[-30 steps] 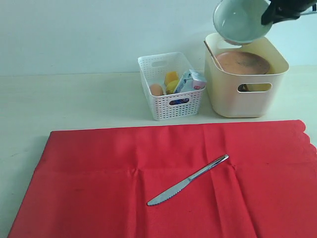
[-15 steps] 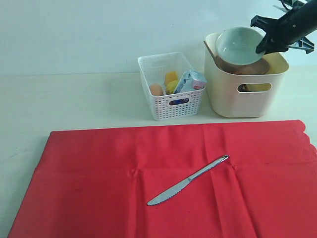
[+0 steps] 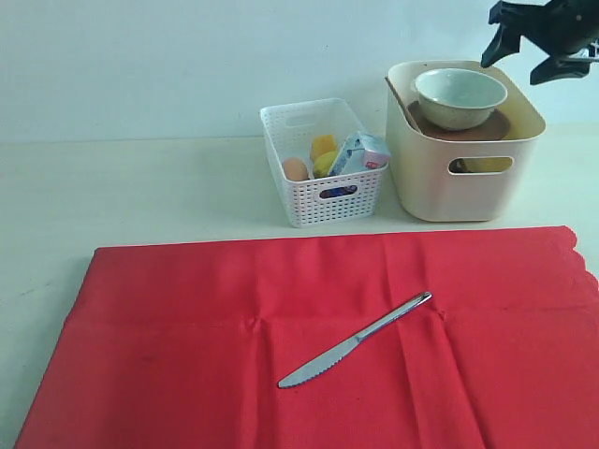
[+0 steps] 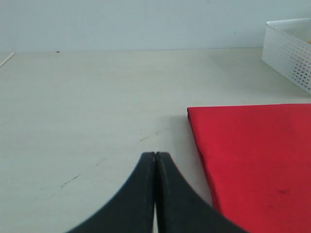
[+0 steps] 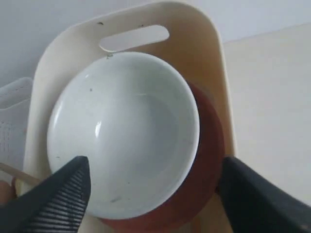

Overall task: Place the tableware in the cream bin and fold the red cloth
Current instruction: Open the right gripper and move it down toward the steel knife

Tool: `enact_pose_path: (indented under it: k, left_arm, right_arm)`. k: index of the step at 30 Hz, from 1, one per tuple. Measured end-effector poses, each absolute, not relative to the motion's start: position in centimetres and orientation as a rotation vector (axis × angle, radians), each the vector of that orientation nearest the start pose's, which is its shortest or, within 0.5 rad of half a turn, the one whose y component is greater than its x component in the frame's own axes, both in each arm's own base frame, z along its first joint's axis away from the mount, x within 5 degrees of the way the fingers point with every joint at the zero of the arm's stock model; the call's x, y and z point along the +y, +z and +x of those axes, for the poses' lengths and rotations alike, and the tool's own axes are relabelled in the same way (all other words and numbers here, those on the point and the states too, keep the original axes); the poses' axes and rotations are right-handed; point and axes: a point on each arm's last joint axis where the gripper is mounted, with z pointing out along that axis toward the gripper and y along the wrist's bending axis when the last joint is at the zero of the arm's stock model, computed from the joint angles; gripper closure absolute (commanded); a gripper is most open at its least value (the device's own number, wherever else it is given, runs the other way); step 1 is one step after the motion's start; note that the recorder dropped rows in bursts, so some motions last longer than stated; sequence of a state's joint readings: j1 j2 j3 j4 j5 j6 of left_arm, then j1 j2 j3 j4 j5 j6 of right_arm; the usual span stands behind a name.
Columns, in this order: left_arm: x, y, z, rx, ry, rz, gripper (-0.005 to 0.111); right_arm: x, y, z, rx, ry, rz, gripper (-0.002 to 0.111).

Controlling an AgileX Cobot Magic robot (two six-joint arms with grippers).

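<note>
Right gripper (image 3: 515,58) spread wide and empty, up at 1 o'clock of the cream bin (image 3: 465,192). Pale green-white bowl (image 3: 460,94) at its 8 o'clock, clear of both fingers, upright on the terracotta plate (image 3: 496,128) inside the bin. Metal knife (image 3: 356,339) on the red cloth (image 3: 187,327), at the bin's 7 o'clock; left gripper (image 4: 155,158) closed on nothing, near the cloth's corner.
</note>
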State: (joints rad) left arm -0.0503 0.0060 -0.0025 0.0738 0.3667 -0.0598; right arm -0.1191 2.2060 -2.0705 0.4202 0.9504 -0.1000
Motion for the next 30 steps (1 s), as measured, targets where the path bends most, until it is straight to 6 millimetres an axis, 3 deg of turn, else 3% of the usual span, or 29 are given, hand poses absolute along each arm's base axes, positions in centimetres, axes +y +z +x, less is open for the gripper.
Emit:
enact_pose_path:
  k: [12, 19, 25, 30]
  left_arm:
    - [0.0, 18.1, 5.3, 1.852, -0.004, 0.037, 0.107]
    - [0.0, 18.1, 5.3, 1.852, -0.004, 0.037, 0.107]
    - [0.0, 18.1, 5.3, 1.852, -0.004, 0.037, 0.107]
    - [0.0, 18.1, 5.3, 1.852, -0.004, 0.037, 0.107]
  right_arm:
    - [-2.2, 33.8, 45.7, 2.502, 0.43, 0.037, 0.037]
    - [-1.3, 37.7, 42.4, 2.495, 0.431, -0.059, 0.055]
    - [2.1, 37.9, 40.1, 2.526, 0.47, -0.18, 0.055]
    - [6.0, 36.4, 38.6, 2.578, 0.515, -0.357, 0.055]
